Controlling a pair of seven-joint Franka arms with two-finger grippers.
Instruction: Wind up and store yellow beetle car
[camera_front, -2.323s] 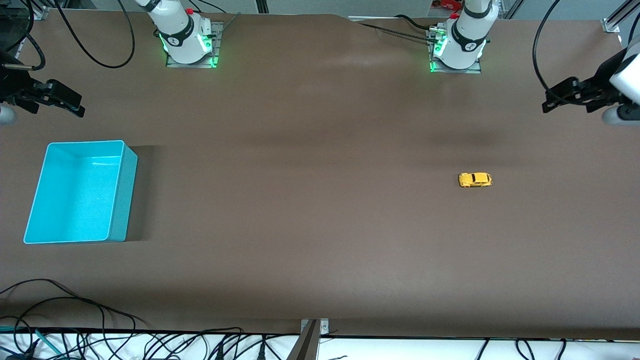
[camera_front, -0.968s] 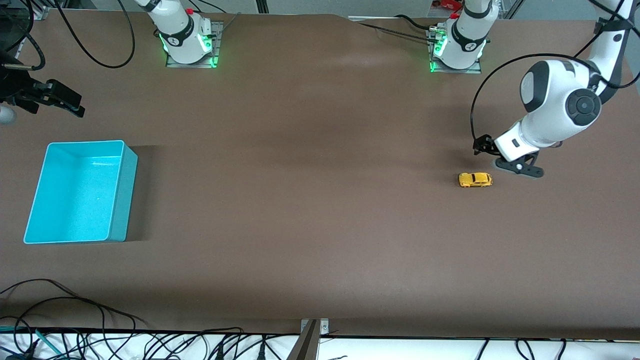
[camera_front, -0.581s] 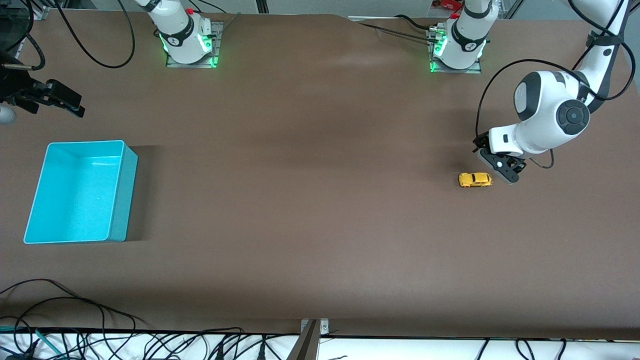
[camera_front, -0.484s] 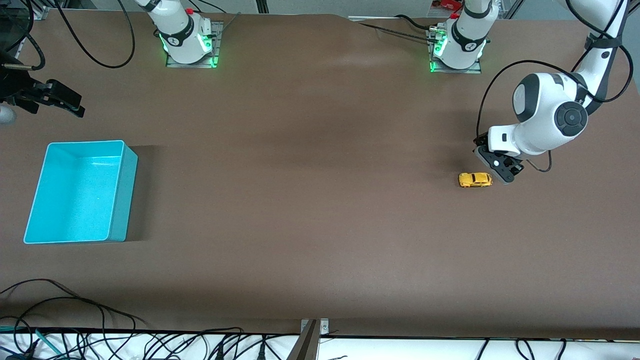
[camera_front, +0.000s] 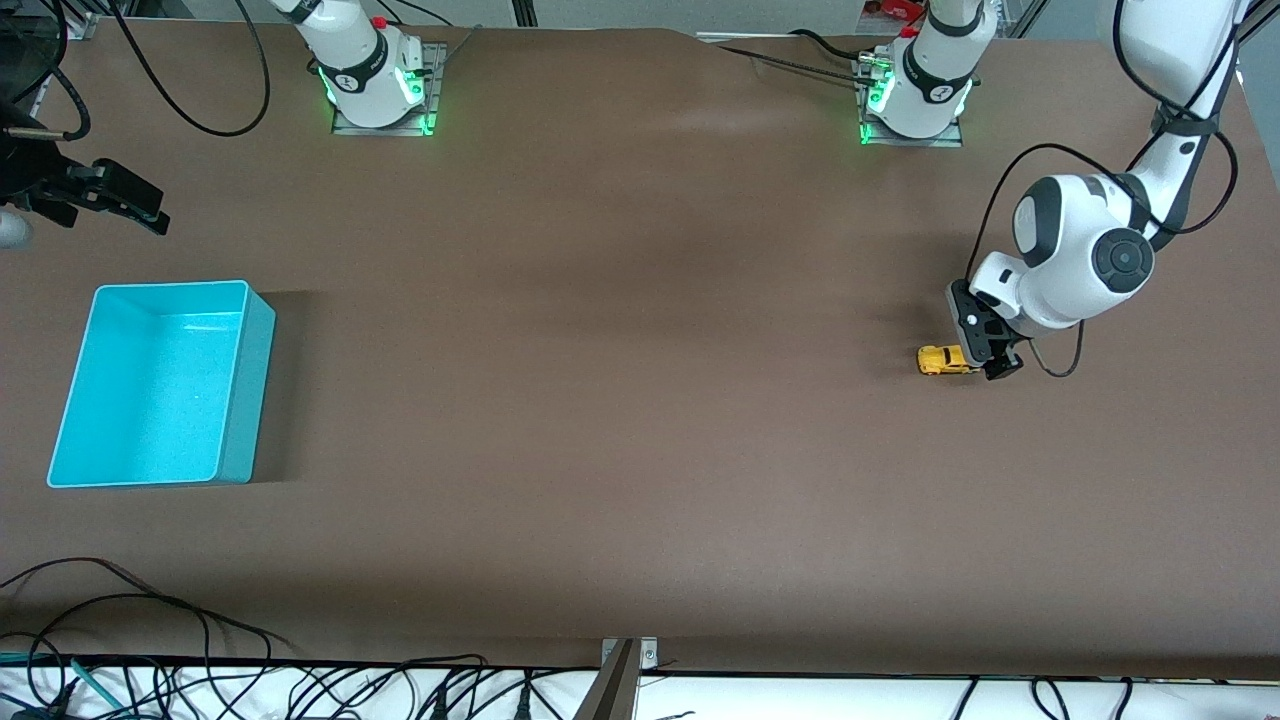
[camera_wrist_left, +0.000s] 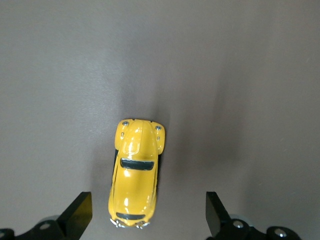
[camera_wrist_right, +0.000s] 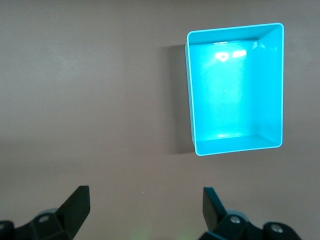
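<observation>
Brown tabletop, left arm's end: I see the toy car standing on it, my left gripper spread over its rear, seemingly square across its length; right gripper, also spread, waits high near the bin.

We count one yellow beetle car on the table; one turquoise bin; two arms, so two grippers, the left gripper and the right gripper; two green-lit bases up top.
</observation>
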